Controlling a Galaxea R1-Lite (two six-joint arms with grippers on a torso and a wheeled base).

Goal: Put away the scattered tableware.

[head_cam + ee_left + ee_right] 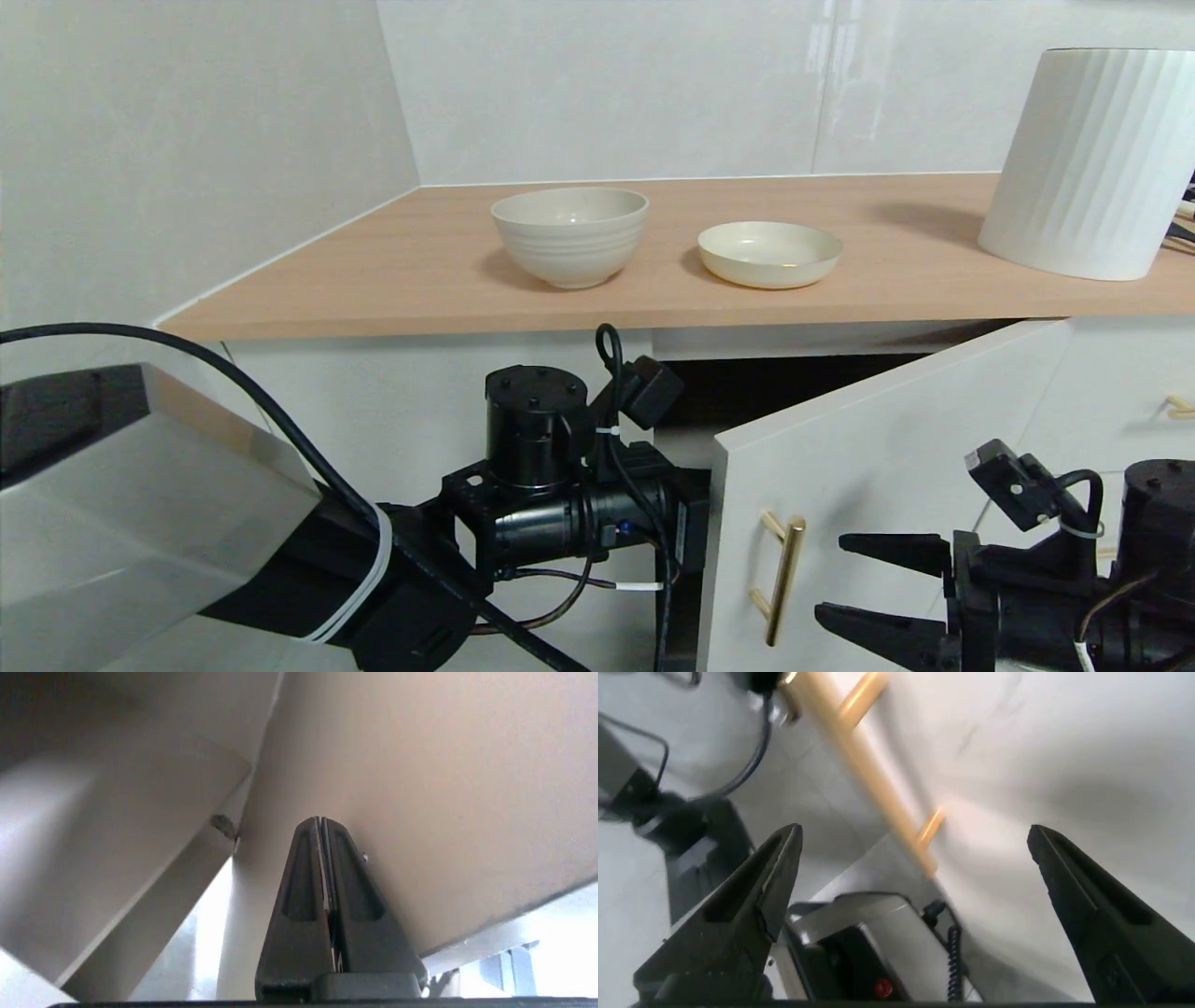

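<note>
Two pale dishes, a deep bowl point(570, 235) and a shallow plate point(769, 253), sit near each other without touching on the wooden counter point(392, 280), above a half-open cabinet door point(887, 439). That door is the likely trouble: the right gripper point(834, 577), spread wide just beside the brass handle point(782, 579), could swing the door against the left arm. Both dishes lie well above the grippers. The left gripper point(320, 821) is pinched nearly closed, low by the cabinet.

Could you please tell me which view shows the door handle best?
The head view: the handle is seen whole on the open door. The right wrist view catches part of it, close up; the left wrist view faces bare panels.
</note>
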